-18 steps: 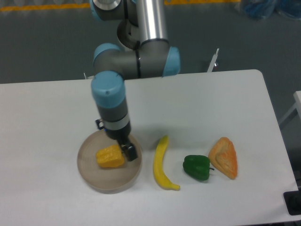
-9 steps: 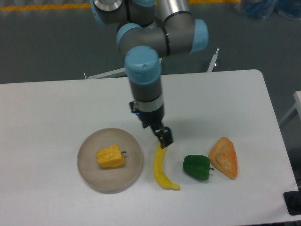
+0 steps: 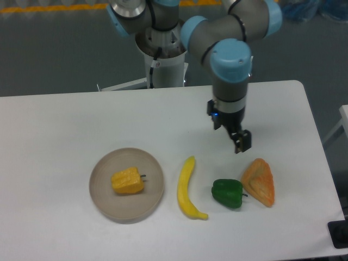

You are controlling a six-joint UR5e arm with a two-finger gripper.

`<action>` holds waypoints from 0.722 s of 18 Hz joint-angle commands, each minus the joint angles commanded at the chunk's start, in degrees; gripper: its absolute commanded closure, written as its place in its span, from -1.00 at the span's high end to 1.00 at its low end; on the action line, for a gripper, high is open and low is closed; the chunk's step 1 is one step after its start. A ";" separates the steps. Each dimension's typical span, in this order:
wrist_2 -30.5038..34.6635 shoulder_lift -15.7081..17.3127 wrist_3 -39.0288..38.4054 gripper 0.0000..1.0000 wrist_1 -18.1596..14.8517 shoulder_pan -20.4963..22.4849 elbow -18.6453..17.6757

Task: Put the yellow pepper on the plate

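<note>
Yellow pepper (image 3: 128, 181) lies on the plate (image 3: 103, 190), so placement looks done | gripper (image 3: 241, 142) hovers empty above the orange wedge (image 3: 260, 182) | jaw gap unclear

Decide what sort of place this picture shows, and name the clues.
Probably a robotics lab or test cell, not a kitchen: a robot arm with a pincer works over a bare white table holding toy-like food, such as the yellow pepper on a plate, above a grey floor.

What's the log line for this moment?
yellow pepper: on plate | gripper: above table, near orange wedge, holding nothing | task: placed
</note>
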 joint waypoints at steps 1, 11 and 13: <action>-0.09 -0.17 1.24 1.00 -0.09 0.70 -0.09; -3.52 -2.99 2.22 1.00 0.00 2.03 -0.09; -3.52 -3.08 2.22 1.00 0.00 1.94 -0.09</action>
